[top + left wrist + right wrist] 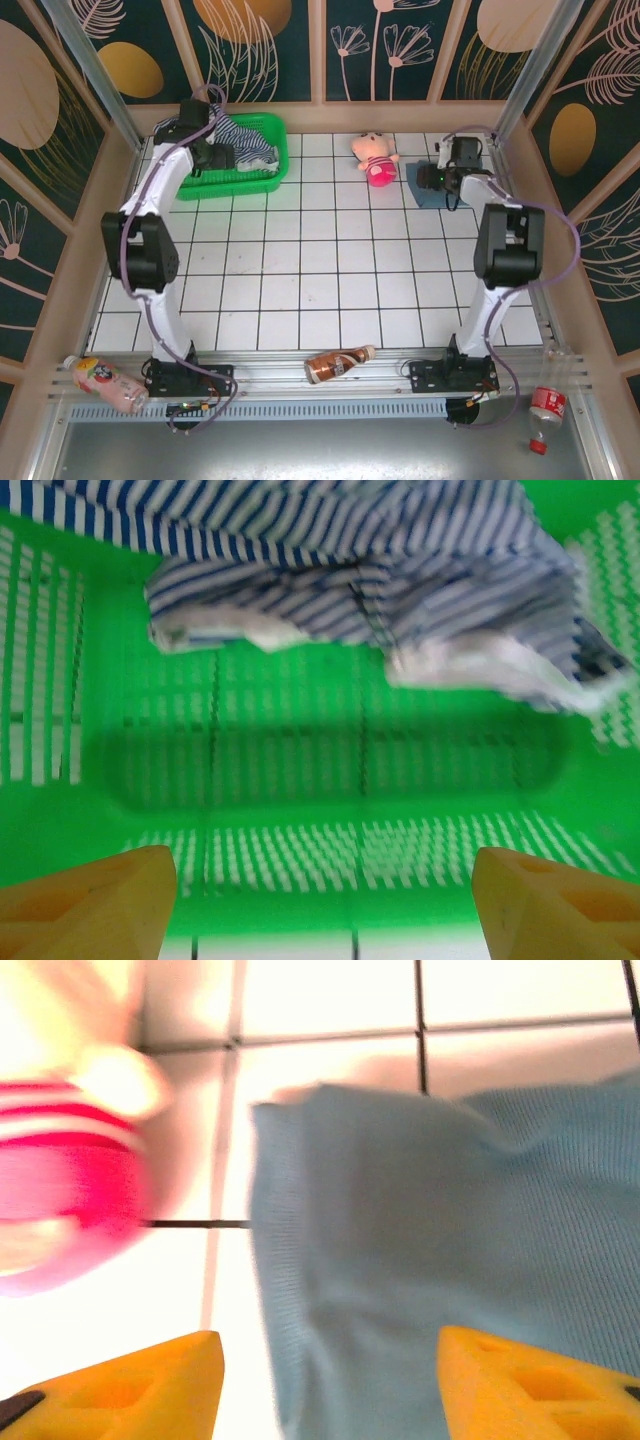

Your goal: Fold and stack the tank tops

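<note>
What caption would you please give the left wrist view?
Open left gripper facing the basket with the striped top inside.

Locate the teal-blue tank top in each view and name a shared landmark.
Top external: teal-blue tank top lies far right, under the right gripper, right of the pink doll.
Right wrist: the teal-blue tank top covers centre and right; pink doll at left edge.
Left wrist: faces the green basket holding the striped tank top.
Shared landmark: the pink doll.

I see a robot test cell, not a home: the left arm (140, 250) and right arm (505, 245) are bolted to a metal rail (330, 402) at the edge of a white gridded desk (320, 270). Aluminium posts (90, 75) and printed leaf panels (250, 45) box it in.
</note>
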Tool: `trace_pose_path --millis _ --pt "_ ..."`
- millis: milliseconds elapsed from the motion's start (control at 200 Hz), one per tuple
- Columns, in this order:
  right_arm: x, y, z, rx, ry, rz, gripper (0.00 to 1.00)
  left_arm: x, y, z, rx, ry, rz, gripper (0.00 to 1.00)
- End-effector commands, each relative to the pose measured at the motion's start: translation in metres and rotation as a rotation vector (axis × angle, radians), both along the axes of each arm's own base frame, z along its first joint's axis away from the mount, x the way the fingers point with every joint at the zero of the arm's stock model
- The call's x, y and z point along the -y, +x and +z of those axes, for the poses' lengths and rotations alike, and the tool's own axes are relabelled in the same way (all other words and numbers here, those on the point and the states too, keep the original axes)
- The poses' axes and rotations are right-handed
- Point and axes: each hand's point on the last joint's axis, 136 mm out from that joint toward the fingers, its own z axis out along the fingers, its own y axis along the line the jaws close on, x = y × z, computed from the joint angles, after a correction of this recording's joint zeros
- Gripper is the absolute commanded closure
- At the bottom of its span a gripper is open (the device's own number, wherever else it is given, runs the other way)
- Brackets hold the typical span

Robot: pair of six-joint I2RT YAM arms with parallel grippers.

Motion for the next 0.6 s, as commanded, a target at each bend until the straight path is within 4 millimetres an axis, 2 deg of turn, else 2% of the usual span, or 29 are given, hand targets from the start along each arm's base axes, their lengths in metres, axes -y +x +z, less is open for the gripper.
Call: trace_pose_path --millis 0,110,230,390,445,545,595 --pt "-0.038 -0.024 0.058 0.122 0.197 0.095 0.39 -0.010 0.041 -0.019 0.024 0.019 0.002 0.23" --pt "-0.055 -0.051 0.075 0.143 0.263 0.135 0.36 -0.008 0.072 -0.038 0.039 -0.008 -0.009 0.23" --pt "-0.066 -0.074 0.080 0.127 0.296 0.163 0.35 0.005 0.094 -0.061 0.048 -0.069 -0.038 0.23" --pt "-0.073 -0.092 0.068 0.076 0.309 0.167 0.34 0.024 0.101 -0.094 0.031 -0.181 -0.075 0.24" --pt "-0.076 -0.095 0.067 0.070 0.329 0.169 0.20 0.027 0.103 -0.101 0.032 -0.199 -0.081 0.24" --pt "-0.084 -0.099 0.070 0.073 0.361 0.180 0.18 0.035 0.109 -0.114 0.026 -0.239 -0.094 0.27" --pt "-0.087 -0.101 0.074 0.074 0.367 0.183 0.17 0.036 0.109 -0.123 0.008 -0.244 -0.088 0.31"
